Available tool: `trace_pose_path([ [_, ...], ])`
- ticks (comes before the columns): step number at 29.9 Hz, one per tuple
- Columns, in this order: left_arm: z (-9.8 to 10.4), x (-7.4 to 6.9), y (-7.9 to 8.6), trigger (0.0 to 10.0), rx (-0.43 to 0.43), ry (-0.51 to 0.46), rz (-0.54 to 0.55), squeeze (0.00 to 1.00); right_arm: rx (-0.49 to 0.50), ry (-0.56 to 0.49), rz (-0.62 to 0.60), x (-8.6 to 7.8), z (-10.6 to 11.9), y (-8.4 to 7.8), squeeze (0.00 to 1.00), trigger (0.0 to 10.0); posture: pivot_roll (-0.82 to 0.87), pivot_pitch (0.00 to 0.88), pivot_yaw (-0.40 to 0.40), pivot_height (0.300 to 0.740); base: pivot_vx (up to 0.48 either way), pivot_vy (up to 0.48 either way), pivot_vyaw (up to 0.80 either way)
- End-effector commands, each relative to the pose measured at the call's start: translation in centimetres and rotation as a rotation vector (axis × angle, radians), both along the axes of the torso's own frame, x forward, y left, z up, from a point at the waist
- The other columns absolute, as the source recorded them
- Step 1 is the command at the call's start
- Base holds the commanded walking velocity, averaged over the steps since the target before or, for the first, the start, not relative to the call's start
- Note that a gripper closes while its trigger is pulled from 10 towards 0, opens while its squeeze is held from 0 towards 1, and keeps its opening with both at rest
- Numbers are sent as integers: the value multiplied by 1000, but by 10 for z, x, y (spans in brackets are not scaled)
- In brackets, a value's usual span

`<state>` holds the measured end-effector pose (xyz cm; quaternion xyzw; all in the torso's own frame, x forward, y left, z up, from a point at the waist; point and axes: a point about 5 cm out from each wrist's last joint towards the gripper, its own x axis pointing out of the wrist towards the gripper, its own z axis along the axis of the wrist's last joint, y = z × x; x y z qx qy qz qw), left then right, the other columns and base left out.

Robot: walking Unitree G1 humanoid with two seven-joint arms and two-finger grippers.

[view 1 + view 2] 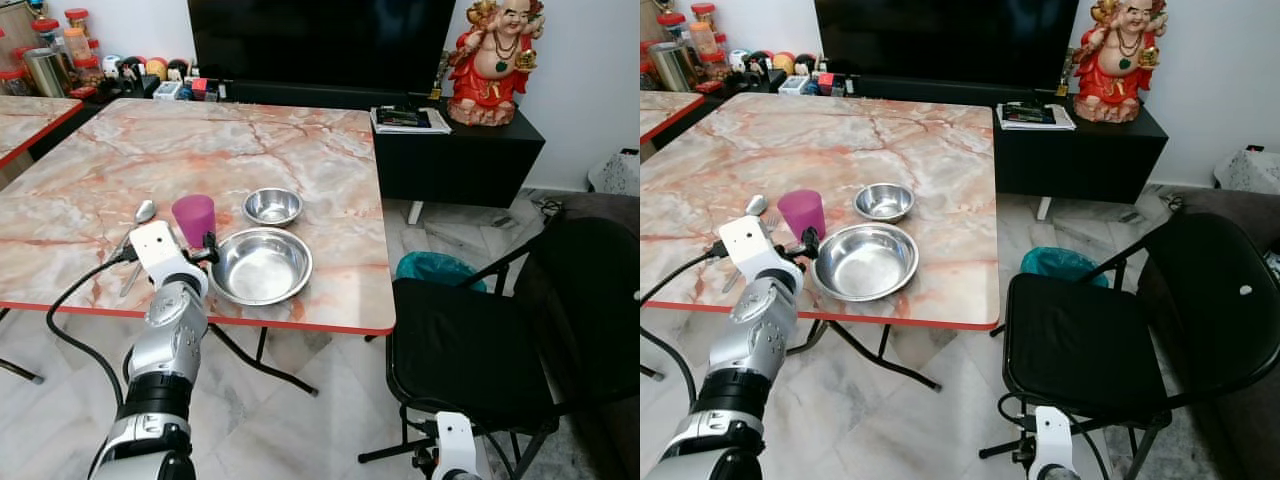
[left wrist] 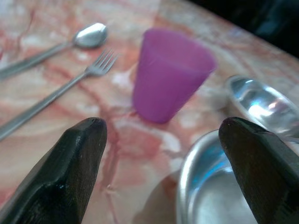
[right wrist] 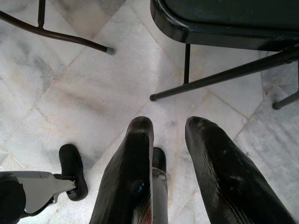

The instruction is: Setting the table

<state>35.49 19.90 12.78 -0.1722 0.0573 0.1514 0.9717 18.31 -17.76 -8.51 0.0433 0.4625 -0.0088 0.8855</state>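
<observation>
Left gripper [image 2: 161, 163] fingers apart, empty, low over the table [image 1: 300, 150]. Purple cup [image 2: 170, 74] stands upright just ahead; large bowl [image 1: 262, 266] beside one finger. Cup probably light, smooth plastic; grip mid-wall. Right gripper [image 3: 168, 140] idle, slightly parted.

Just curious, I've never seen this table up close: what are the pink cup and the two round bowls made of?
The pink tapered cup looks like matte plastic: dull, no glints. The large round bowl and small round bowl look like polished steel: silvery, mirror reflections.
</observation>
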Motion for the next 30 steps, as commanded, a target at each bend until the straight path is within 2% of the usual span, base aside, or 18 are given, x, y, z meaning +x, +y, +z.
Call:
trace_pose_path([
  [1,-2,2,0,10000,-39,41,-1,0,-5,2,-3,0,0,-1,0,10000,-90,0,-32,740,0,0,0],
  [10,-3,4,-9,10000,-82,38,-65,0,-11,3,12,0,0,-1,0,10000,-94,0,-29,740,0,0,0],
  [14,-9,1,-22,10000,-11,69,-182,0,-12,3,16,-1,0,0,0,10000,-91,0,-29,740,0,0,0],
  [16,-10,1,-23,10000,0,72,-199,0,-12,4,17,-1,0,0,0,10000,-91,0,-29,740,0,0,0],
  [22,-17,-1,-26,10000,-2,119,-205,0,-8,1,18,0,0,1,0,10000,-93,0,-26,740,0,0,0],
  [28,-19,0,-27,10000,-16,127,-204,0,-8,1,18,0,0,2,0,10000,-97,0,-24,740,0,0,0],
  [30,-21,0,-30,10000,-56,137,-208,0,-9,1,19,0,0,2,0,10000,-96,0,-24,740,0,0,0],
])
